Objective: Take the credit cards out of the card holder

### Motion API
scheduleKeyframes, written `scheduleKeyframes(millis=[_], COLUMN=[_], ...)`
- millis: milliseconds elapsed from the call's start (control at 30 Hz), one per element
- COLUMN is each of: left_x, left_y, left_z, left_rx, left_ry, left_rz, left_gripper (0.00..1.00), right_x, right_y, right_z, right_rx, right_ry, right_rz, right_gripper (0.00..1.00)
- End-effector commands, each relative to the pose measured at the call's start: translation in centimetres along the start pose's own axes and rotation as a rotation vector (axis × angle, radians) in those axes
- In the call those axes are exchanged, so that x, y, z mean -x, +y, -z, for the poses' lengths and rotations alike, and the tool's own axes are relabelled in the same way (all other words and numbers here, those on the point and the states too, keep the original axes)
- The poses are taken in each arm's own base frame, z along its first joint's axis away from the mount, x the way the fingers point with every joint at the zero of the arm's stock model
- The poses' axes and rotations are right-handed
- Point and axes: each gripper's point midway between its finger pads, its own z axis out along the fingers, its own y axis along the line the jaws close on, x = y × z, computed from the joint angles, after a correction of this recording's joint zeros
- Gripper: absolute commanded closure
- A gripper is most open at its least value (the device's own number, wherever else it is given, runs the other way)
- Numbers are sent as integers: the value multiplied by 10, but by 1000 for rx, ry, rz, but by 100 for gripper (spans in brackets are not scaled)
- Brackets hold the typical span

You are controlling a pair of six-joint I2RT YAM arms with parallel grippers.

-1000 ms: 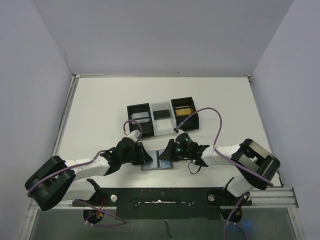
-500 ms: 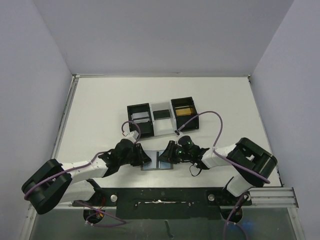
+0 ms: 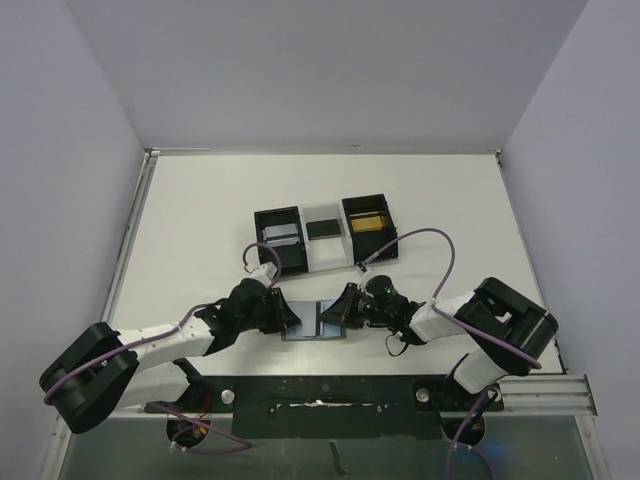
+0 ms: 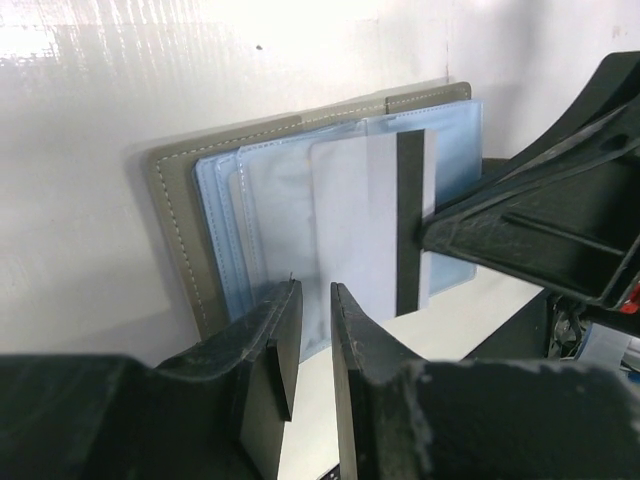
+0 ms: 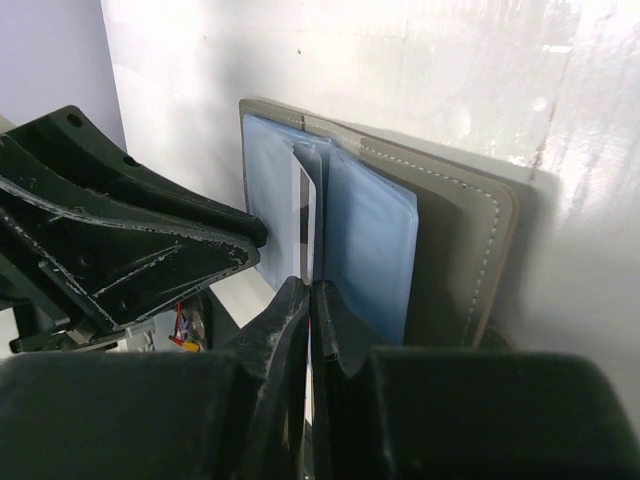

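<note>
The grey card holder (image 3: 310,327) lies open near the table's front edge, its blue-grey inside up (image 4: 180,230) (image 5: 460,230). A white credit card (image 4: 355,220) with a black stripe sticks out of its middle and shows edge-on (image 5: 303,205) in the right wrist view. My right gripper (image 3: 343,312) (image 5: 311,290) is shut on that card's near edge. My left gripper (image 3: 290,318) (image 4: 316,295) stands over the holder's left half with a narrow gap between its jaws and nothing visibly between them. I cannot tell whether its tips press on the holder.
A black-and-white three-compartment tray (image 3: 322,255) stands behind the holder, with a pale card at left, a dark one in the middle and a gold one (image 3: 368,222) at right. The arms' base rail (image 3: 320,392) runs along the near edge.
My right gripper has shifted slightly to the right and nearer, and it has turned a little. The left gripper and the holder have stayed put.
</note>
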Motion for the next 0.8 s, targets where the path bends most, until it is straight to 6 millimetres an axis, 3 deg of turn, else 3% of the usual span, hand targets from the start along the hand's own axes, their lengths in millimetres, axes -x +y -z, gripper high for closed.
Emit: scheduleKeyframes(millis=[0,100,433,600,767], left_x=[-12,-7,35,26,4], left_y=[30,21,-39,-59,-50], left_z=[6,7,17,13,-3], left_rx=[134,108,-33,-163,-137], left_ry=[48,41,-70,-27,70], left_rz=[-41,-51,-82,-115,-131], left_gripper=[80,79,72,70,70], right_x=[10,7,11,13,14], right_y=[2,5,6,3,7], right_z=[10,9,8,11,9], right_rx=[2,9,-16,-35,-25], right_ry=[-20,6,-3,-16,-10], right_rz=[41,61,59,60,67], right_gripper=[100,100,100,99,97])
